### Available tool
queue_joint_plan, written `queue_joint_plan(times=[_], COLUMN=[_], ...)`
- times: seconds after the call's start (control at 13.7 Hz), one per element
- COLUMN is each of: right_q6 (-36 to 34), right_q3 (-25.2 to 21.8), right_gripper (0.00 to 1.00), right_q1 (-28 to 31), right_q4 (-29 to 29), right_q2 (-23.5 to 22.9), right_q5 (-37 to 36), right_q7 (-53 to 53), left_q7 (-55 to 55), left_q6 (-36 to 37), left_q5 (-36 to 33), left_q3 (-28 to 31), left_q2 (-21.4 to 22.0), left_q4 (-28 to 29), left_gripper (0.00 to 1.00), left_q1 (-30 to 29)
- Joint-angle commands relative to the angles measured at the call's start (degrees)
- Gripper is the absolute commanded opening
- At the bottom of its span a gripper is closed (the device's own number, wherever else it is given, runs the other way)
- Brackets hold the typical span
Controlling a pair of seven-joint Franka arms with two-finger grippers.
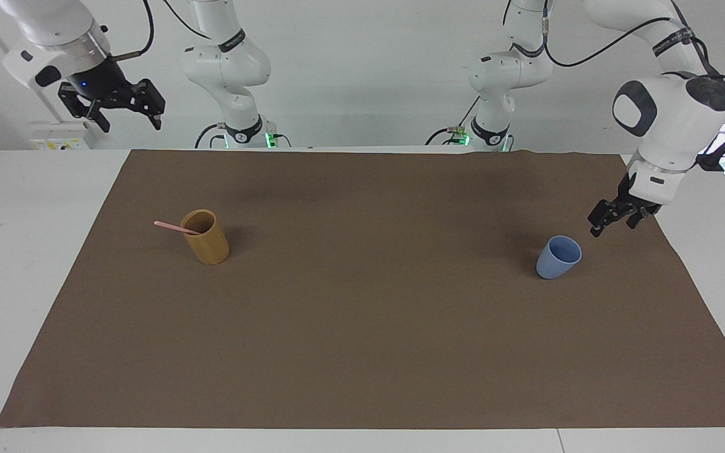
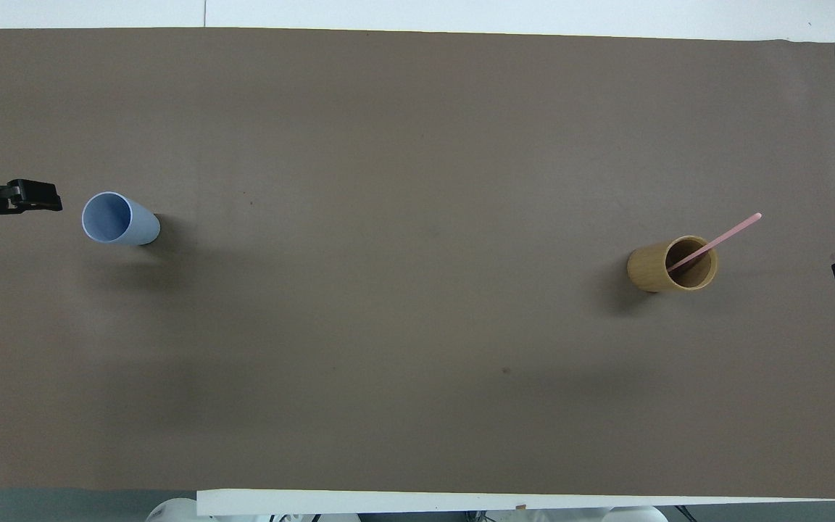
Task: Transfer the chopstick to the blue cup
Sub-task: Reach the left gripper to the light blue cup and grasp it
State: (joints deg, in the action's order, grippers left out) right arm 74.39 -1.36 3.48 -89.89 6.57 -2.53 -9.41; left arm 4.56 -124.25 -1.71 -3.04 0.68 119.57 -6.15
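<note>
Left pincer (image 1: 614, 221), wide open, hangs over mat (image 1: 362, 352) edge beside blue cup (image 1: 558, 257)

White table (image 1: 35, 264) covered by a brown mat (image 1: 362, 327) that leaves bare margins at both ends. On the mat stand two upright cups, well apart: a tan cup (image 1: 209, 239) toward the right arm's end and the blue cup (image 1: 557, 257) toward the left arm's end.

Bare brown mat (image 1: 369, 314) between tan cup (image 1: 207, 237) and blue cup (image 1: 558, 257) — left pincer (image 1: 611, 220) crowding the latter
</note>
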Motion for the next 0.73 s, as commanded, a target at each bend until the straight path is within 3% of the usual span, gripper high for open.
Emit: queue_joint_plan(times=[0.0,0.22,0.29,0.37,0.44,0.66], right_q6=[0.4,0.4,0.4,0.4,0.4,0.4], right_q3=[0.2,0.2,0.2,0.2,0.2,0.2], right_gripper=[1.0,1.0,1.0,1.0,1.0,1.0], right_q1=[0.6,0.6,0.6,0.6,0.6,0.6], right_q4=[-1.3,-1.3,-1.3,-1.3,-1.3,-1.3], right_q2=[1.1,1.1,1.1,1.1,1.1,1.1], right_q5=[1.2,1.2,1.2,1.2,1.2,1.2], right_q7=[0.4,0.4,0.4,0.4,0.4,0.4], left_q7=[1.3,4.7,6.4,9.2,9.8,10.1], left_q6=[-3.7,-7.3,-8.0,-7.8,-7.9,-7.6], left_q5=[0.0,0.0,0.0,0.0,0.0,0.0], left_q3=[0.4,0.4,0.4,0.4,0.3,0.3], left_q2=[-0.5,-2.4,-3.1,-3.3,-3.4,-3.4], left_q4=[3.2,4.4,4.4,4.4,4.4,4.4], left_gripper=[0.99,0.85,0.65,0.19,0.02,0.0], left_q1=[1.0,2.5,3.3,3.6,3.6,4.8])
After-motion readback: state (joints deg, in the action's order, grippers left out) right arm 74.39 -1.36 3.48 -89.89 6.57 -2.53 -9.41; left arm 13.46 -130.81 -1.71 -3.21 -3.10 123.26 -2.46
